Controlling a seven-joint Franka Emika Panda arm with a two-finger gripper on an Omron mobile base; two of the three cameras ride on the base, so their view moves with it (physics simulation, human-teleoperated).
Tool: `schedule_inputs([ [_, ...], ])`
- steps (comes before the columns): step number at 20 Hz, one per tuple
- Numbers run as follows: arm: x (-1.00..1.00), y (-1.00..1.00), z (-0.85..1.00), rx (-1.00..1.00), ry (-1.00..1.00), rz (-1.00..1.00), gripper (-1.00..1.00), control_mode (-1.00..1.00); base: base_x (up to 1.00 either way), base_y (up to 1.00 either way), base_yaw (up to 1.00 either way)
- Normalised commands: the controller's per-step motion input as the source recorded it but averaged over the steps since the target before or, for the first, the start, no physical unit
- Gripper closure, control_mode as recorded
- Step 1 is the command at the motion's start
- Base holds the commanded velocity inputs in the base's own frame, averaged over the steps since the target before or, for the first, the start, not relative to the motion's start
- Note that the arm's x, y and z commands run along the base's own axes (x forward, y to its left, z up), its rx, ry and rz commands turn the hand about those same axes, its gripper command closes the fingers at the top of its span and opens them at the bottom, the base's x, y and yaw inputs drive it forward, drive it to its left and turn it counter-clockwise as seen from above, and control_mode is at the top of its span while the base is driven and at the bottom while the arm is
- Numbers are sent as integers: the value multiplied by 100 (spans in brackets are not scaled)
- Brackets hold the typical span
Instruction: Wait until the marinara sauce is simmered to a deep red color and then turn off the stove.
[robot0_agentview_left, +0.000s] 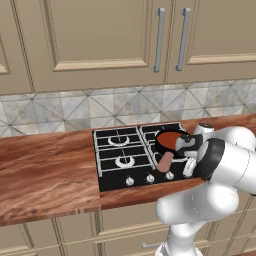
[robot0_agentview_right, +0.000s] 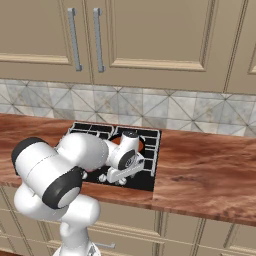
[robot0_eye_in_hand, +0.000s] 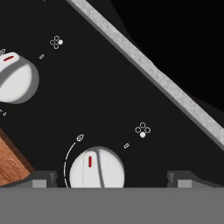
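**Two fingertips straddled a stove knob; turning it off was still to do**

Two dark fingertips (robot0_eye_in_hand: 39, 177) rose at the bottom of the hand view, one at about 8 o'clock and one at about 4 o'clock from the knob between them (robot0_eye_in_hand: 97, 168). The jaws stood spread wide, with clear black panel showing between each tip and the knob, so nothing was pinched. The gripper (robot0_eye_in_hand: 112, 179) hung close over the front edge of the stove (robot0_agentview_left: 112, 150).

The knob's red mark pointed roughly toward 12 o'clock in that tilted view, beside a curved scale with a small flame sign; whether that meant on or off could not be told. A second knob (robot0_eye_in_hand: 15, 78) sat at about 10 o'clock from the first, well apart. A sliver of wooden counter (robot0_eye_in_hand: 11, 162) showed at 8 o'clock.

From the left base view, the marinara sauce (robot0_agentview_left: 170, 138) lay in its black pan (robot0_agentview_left: 161, 145) on the stove's right side, only its right edge hidden behind the arm; the visible sauce read reddish-brown. The pan's handle (robot0_agentview_left: 165, 161) pointed toward the knob row.

As a judgement: the waiting looked finished or nearly so, and the approach to the knob was made. Closing on the knob and rotating it remained.
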Motion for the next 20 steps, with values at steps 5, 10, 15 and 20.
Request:
schedule_inputs([
  [5,0,0,0,0,0,0,-100,-100,0,0,0],
  [10,0,0,0,0,0,0,-100,-100,0,0,0],
  [15,0,0,0,0,0,0,-100,-100,0,0,0],
  [20,0,0,0,0,0,0,-100,-100,0,0,0],
])
